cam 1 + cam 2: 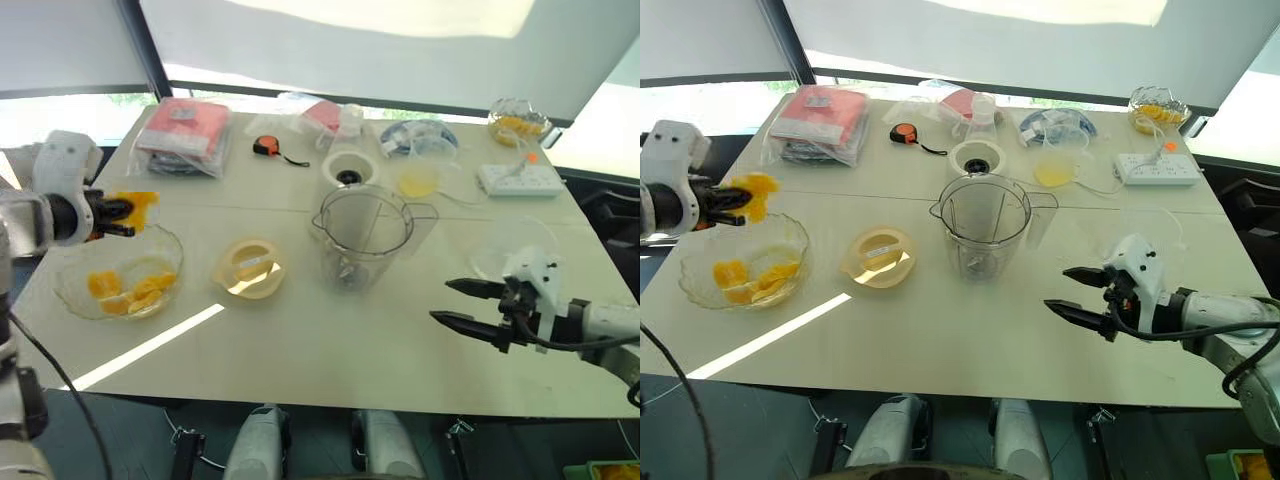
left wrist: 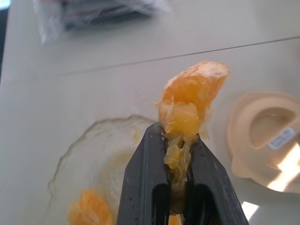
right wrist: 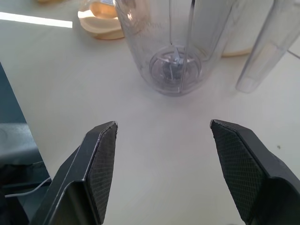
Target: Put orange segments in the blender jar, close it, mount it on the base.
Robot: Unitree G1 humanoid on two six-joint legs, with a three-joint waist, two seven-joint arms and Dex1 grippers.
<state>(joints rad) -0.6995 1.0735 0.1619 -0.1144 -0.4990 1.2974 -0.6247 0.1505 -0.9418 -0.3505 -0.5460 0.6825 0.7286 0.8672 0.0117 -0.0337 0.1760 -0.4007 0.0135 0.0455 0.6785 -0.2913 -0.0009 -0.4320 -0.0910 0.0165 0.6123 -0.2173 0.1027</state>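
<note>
Several orange segments (image 1: 128, 289) lie in a clear glass bowl (image 1: 70, 268) at the table's left. Just above that bowl, my left gripper (image 1: 125, 213) is shut on one orange segment (image 2: 191, 101), which sticks out past the fingertips. The blender jar (image 1: 365, 238) stands upright and uncovered in the middle of the table, with its blade (image 3: 174, 65) showing at the bottom. Behind it sits the white base (image 1: 350, 168). A beige lid (image 1: 250, 268) lies left of the jar. To the jar's right, my right gripper (image 1: 455, 303) is open and holds nothing, pointing toward the jar.
A white power strip (image 1: 520, 180) and a glass bowl of fruit (image 1: 518, 122) are at the back right. Red packets in plastic (image 1: 185, 135) and a tape measure (image 1: 266, 147) lie at the back left. An empty clear bowl (image 1: 505, 245) stands behind the right gripper.
</note>
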